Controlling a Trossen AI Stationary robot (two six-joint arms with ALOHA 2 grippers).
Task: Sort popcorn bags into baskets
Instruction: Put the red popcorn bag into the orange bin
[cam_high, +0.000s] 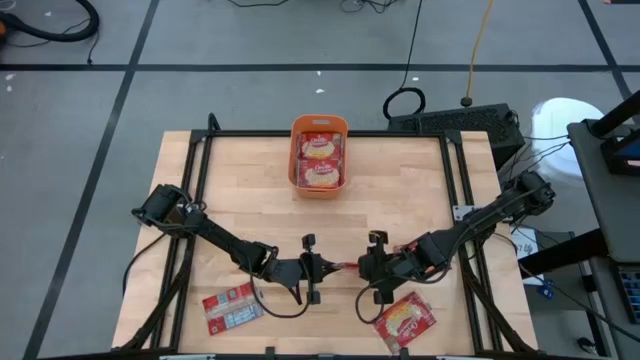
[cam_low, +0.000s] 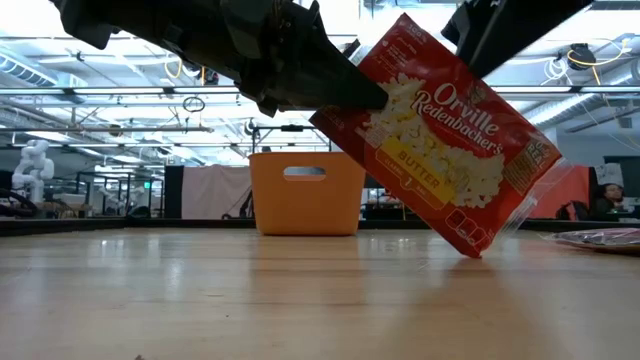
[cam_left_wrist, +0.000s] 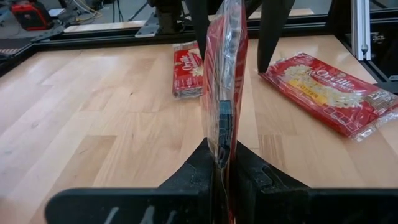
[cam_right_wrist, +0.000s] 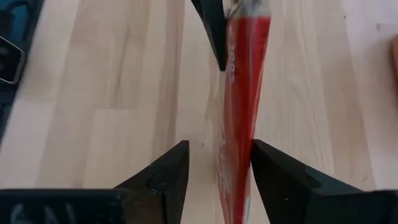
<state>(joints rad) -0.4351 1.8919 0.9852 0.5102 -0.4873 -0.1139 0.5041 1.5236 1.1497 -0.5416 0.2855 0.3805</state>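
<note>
Popcorn bag: a flat red Orville Redenbacher's butter packet (cam_low: 440, 130) hung edge-on between the two grippers near the table's front middle, clear of the wood.
Long axis: tilted in the low view, one corner low near the table, the opposite end high; the printed face with popcorn picture looked toward the low camera.
Left gripper: (cam_left_wrist: 221, 163) pinched narrow on the packet's edge, fingers pressed to both faces.
Right gripper: (cam_right_wrist: 219, 167) fingers stood apart around the packet's other end, one finger (cam_right_wrist: 280, 174) against it, a gap on the other side; a firm hold I cannot tell.
Material: glossy crinkled film with clear sealed ends.
Other bags: one (cam_high: 231, 307) lay flat grey-blue side up at the front left; one (cam_high: 405, 321) label up at the front right.
Basket: orange plastic bin (cam_high: 319, 125) with rounded corners at the table's far middle, long axis running front to back, holding label-up packets (cam_high: 320, 160).
Table: pale butcher-block wood (cam_high: 240, 190), smooth.
</note>
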